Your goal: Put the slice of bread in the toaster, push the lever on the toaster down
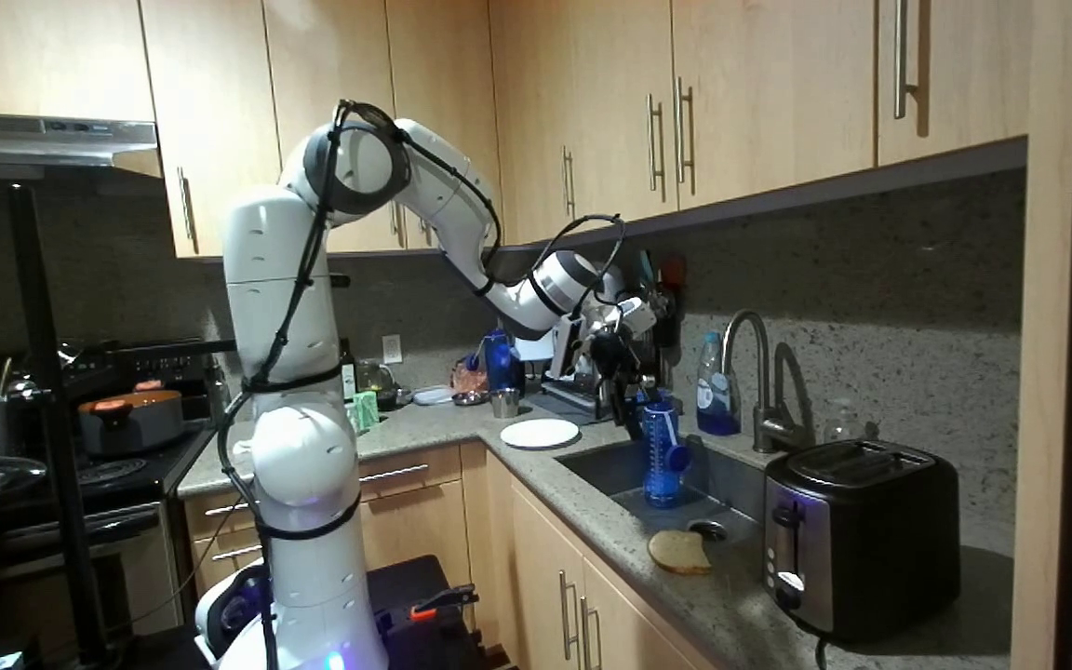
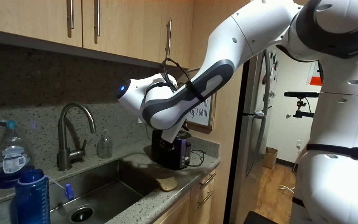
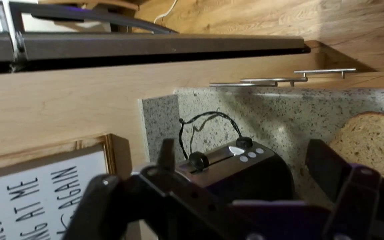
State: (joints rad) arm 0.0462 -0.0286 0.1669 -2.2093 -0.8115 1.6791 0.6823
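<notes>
Two jaws spread wide, nothing held

Nearest in the wrist view, the gripper (image 3: pixel 242 150) hangs with its jaws well apart. Beyond, the slice of bread (image 3: pixel 370 145) lies on the counter (image 1: pixel 741 605) right beside the sink (image 2: pixel 113 196); whether it overhangs I can't tell. Fetching it seems the step: pinch any overhang, otherwise straddle it low; squeeze softly, then stand it on edge for the slots (image 1: pixel 857 462). Past it sits the toaster (image 1: pixel 904 549), slots plain in an exterior view but hidden from the wrist view, which gives me the lever (image 3: pixel 198 161) close up. Farther off, only an exterior view catches the pot (image 1: pixel 131 423) on the stove (image 1: pixel 131 572).
</notes>
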